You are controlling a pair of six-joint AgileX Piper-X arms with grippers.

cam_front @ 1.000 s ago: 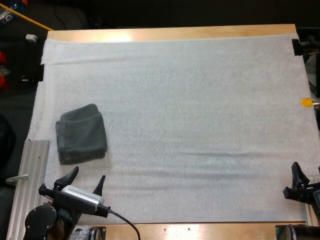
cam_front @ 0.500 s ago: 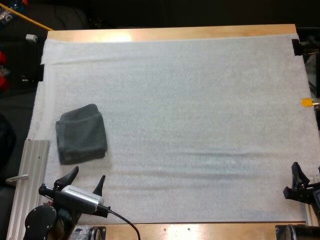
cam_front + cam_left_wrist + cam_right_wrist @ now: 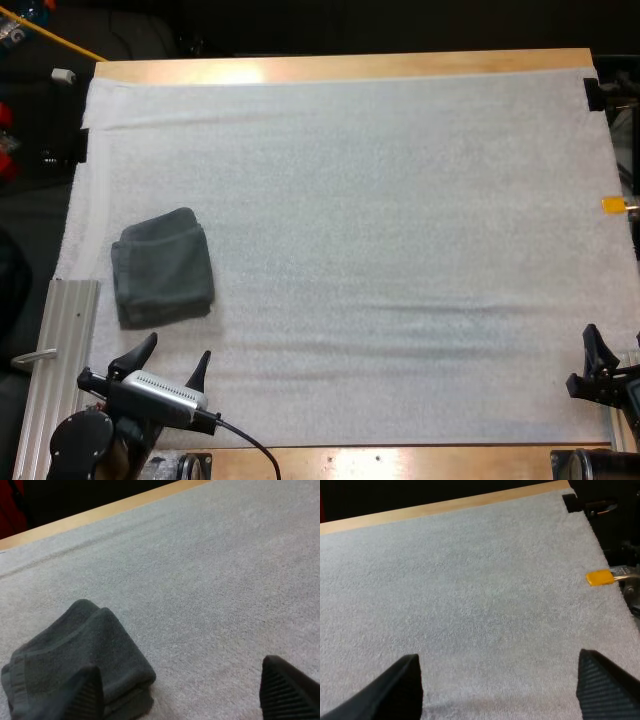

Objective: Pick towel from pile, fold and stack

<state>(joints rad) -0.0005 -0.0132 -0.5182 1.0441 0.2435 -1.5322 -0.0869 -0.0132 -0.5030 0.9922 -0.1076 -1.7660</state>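
A dark grey-green folded towel (image 3: 162, 268) lies on the white mat (image 3: 380, 220) near its left side; the left wrist view has the same folded towel (image 3: 75, 665) just ahead of my fingers. My left gripper (image 3: 172, 362) sits open near the mat's front left, a little in front of the towel, holding nothing. In its own view the left gripper (image 3: 182, 692) has its fingers wide apart. My right gripper (image 3: 598, 368) rests open at the mat's front right corner; the right gripper (image 3: 500, 685) has bare mat between its fingers.
An aluminium rail (image 3: 60, 370) runs along the table's left front edge beside my left arm. A black clamp (image 3: 594, 93) holds the mat at the far right corner. The wooden table edge (image 3: 340, 66) borders the far side.
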